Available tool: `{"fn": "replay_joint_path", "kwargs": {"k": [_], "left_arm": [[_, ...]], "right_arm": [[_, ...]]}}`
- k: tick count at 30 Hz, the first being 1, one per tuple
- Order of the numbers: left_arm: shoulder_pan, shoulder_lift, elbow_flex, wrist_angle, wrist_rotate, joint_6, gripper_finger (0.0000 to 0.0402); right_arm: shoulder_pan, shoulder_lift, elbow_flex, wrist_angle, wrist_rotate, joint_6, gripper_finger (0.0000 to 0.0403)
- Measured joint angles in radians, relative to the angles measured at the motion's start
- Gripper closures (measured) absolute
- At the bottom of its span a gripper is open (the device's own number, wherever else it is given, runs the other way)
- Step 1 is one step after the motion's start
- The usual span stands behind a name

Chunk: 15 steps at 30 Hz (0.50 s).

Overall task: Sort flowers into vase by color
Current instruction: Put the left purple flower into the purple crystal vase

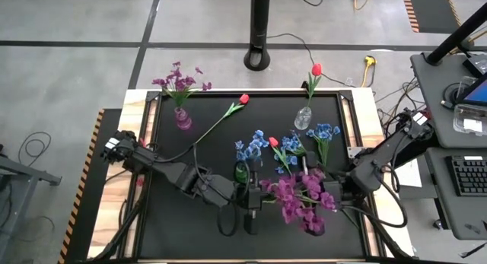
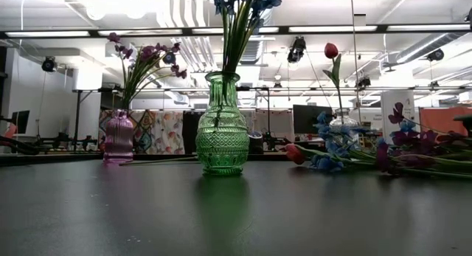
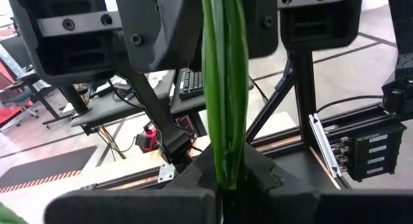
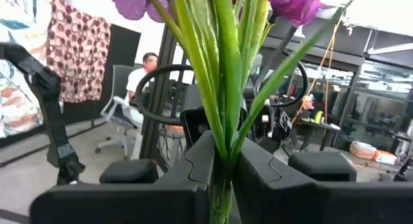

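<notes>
Left gripper (image 1: 249, 207) sits low at the front of the table, fingers clamped on green stems (image 3: 224, 88) outside the vase; a blue flower bunch (image 1: 249, 150) stands upright in the green vase (image 2: 222, 130), the gripper just in front of it; right gripper (image 1: 319, 211) is near the front right, fingers closed on the stems of a purple flower bunch (image 1: 297, 195), blossoms spreading above it toward the table's middle; loose blue flowers (image 1: 323, 133) and a red bud (image 1: 273, 141) lie between the green vase and the clear vase (image 1: 303, 118); the clear vase holds one red tulip (image 1: 316, 69); the pink vase (image 1: 183, 118) at back left holds purple blossoms (image 1: 179, 81); another red flower (image 1: 243, 100) lies flat beside it.
</notes>
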Motion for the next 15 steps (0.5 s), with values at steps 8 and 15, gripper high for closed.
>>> {"fn": "replay_joint_path", "kwargs": {"k": [8,15], "left_arm": [[-0.001,-0.009,0.001,-0.007,-0.007,0.001,0.04],[0.0,-0.053,-0.002,-0.115,-0.053,-0.012,0.0401]], "right_arm": [[0.0,0.0,-0.001,-0.037,0.045,-0.001,0.0292],[0.0,-0.062,-0.001,-0.137,0.096,0.045,0.023]]}}
